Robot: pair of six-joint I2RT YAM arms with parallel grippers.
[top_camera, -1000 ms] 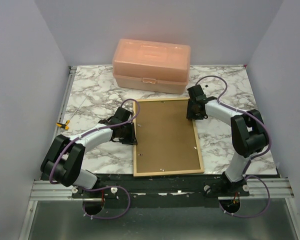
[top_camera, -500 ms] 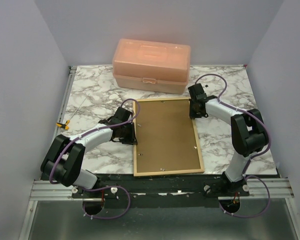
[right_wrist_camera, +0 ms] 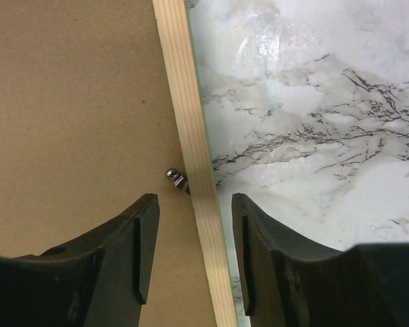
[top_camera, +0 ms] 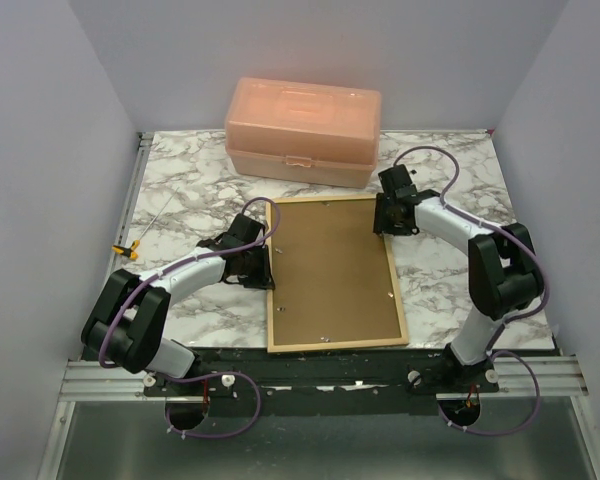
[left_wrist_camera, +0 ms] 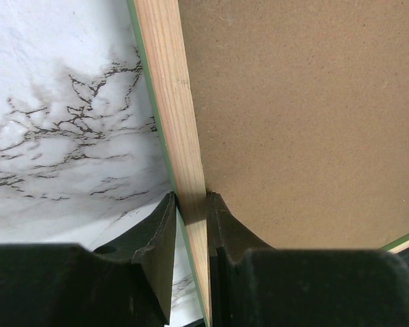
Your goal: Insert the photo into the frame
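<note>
Wrist views: frame [left_wrist_camera: 170, 102] is pinched at nine o'clock by left gripper [left_wrist_camera: 191, 204]; clip [right_wrist_camera: 177, 179] is likely next for open, empty right gripper [right_wrist_camera: 194, 204].

Brown backing board [top_camera: 330, 270]; frame [top_camera: 335, 345] pale wood, green edge; table [top_camera: 180, 180] white-grey marble; box [top_camera: 302, 130] peach.

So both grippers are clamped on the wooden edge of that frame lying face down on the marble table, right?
Not quite. Only the left gripper is clamped on the wooden edge of the frame. The right gripper is open, its fingers standing either side of that edge with gaps showing, as the right wrist view shows. The frame does lie face down on the marble table.
</note>
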